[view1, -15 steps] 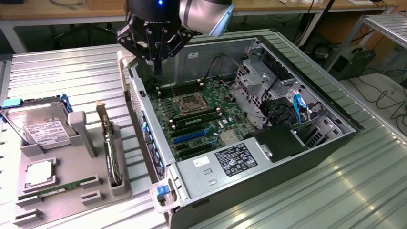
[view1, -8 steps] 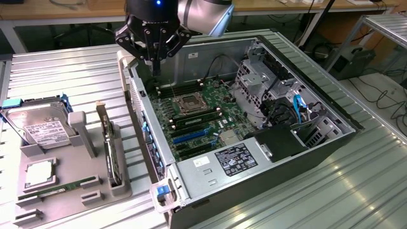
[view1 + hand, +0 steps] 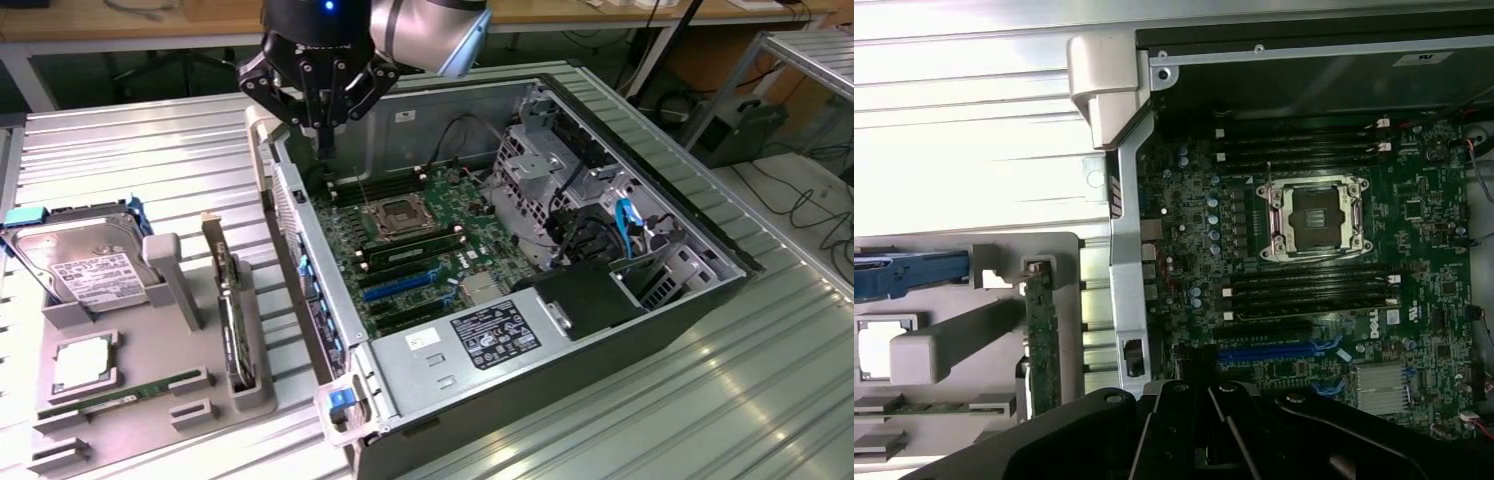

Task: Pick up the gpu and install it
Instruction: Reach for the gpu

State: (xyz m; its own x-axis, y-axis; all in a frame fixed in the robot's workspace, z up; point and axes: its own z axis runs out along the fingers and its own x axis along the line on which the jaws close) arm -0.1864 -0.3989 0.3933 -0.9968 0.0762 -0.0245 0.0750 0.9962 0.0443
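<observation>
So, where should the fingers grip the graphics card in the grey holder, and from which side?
The graphics card stands on its long edge in a slot of the grey holder, top edge free. Probably best pinched across the thin board at mid-length of that top edge, coming straight down; the holder covers its lower edge.

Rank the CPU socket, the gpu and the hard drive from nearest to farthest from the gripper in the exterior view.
1. CPU socket, inside the case, close by the gripper.
2. gpu, on edge in the tray beside the case.
3. hard drive, farthest toward the exterior view's left.
</observation>
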